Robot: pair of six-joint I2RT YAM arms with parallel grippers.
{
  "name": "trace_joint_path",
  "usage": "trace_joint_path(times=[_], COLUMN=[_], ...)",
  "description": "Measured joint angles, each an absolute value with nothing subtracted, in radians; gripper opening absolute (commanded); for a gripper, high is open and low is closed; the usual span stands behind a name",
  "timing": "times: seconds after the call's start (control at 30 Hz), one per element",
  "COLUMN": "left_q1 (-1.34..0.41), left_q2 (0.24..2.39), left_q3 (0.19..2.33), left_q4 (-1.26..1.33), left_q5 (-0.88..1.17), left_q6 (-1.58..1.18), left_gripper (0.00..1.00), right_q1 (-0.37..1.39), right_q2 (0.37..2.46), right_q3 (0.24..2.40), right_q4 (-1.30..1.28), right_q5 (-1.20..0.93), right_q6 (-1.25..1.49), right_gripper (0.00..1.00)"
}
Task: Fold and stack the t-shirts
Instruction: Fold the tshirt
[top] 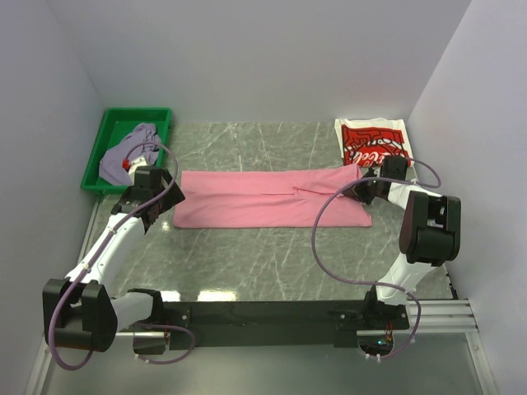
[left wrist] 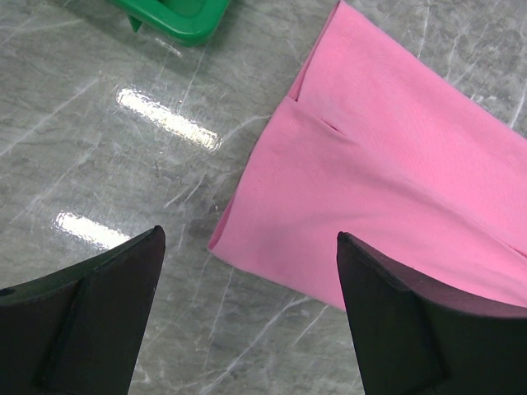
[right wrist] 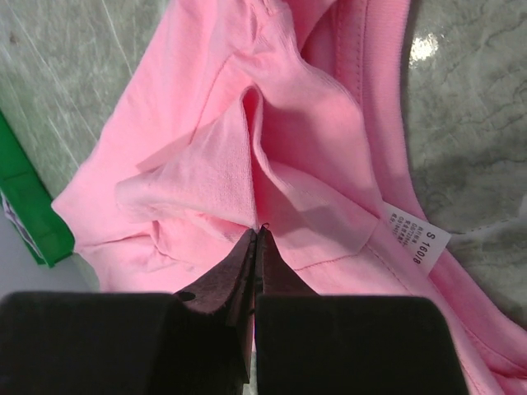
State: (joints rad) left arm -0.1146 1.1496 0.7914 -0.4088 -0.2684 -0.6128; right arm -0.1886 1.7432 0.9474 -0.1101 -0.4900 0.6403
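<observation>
Three tees counted, one of each: pink tee (top: 272,197) laid flat across mid-bench as a long strip, white tee (top: 375,141) with red print at the far right corner, lavender tee (top: 132,148) bunched in the single green bin (top: 123,118) at far left. Two hands are seen. The left hand (top: 148,202) is held over the pink tee's left end with fingers (left wrist: 107,313) wide apart and nothing gripped; in the wrist view the tee's corner lies on the bench below the gap. The right hand (top: 366,188) is set at the pink tee's right end, its fingers pressed together and clamped on a raised fold of cloth by the collar; a white size label (right wrist: 416,239) is seen just beside the pinch. The white tee lies just beyond the right hand, and the bin's near corner is close to the left hand. The bench (top: 272,263) is boxed by white walls (top: 247,49) at left, back and right. Open marble is seen between the pink tee and the arm bases, and a narrower band behind it up to the back wall.
</observation>
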Motion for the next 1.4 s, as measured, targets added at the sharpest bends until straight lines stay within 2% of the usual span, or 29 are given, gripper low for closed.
trace_joint_path(times=[0.23,0.27,0.37,0.43,0.63,0.8,1.07,1.23,1.4], left_q1=[-0.115,-0.115,-0.115,-0.115,-0.115,-0.115,-0.115,-0.115,-0.115], left_q2=[1.150,1.150,1.150,1.150,1.150,1.150,1.150,1.150,1.153], left_q3=[0.791,0.791,0.791,0.791,0.791,0.791,0.791,0.791,0.791], left_q4=[-0.409,-0.409,-0.409,-0.409,-0.409,-0.409,-0.408,-0.408,-0.408], left_q5=[-0.268,-0.268,-0.268,-0.268,-0.268,-0.268,-0.268,-0.268,-0.267], left_q6=[-0.613,-0.613,-0.613,-0.613,-0.613,-0.613,-0.612,-0.612,-0.612], left_gripper=[0.91,0.91,0.91,0.91,0.91,0.91,0.91,0.91,0.91], right_q1=[-0.190,-0.190,-0.189,-0.181,-0.113,-0.067,-0.044,-0.044,-0.041], right_q2=[1.743,1.743,1.742,1.731,1.594,1.517,1.789,1.934,1.959], right_q3=[0.948,0.949,0.963,0.968,0.958,0.921,0.878,0.879,0.879], right_q4=[-0.125,-0.129,-0.158,-0.170,-0.153,0.032,0.404,0.464,0.536], right_q5=[-0.471,-0.472,-0.455,-0.427,-0.331,-0.377,-0.495,-0.488,-0.495], right_q6=[0.635,0.635,0.634,0.620,0.592,0.648,0.884,0.964,1.011], right_gripper=[0.01,0.14,0.33,0.37,0.37,0.36,0.35,0.34,0.34])
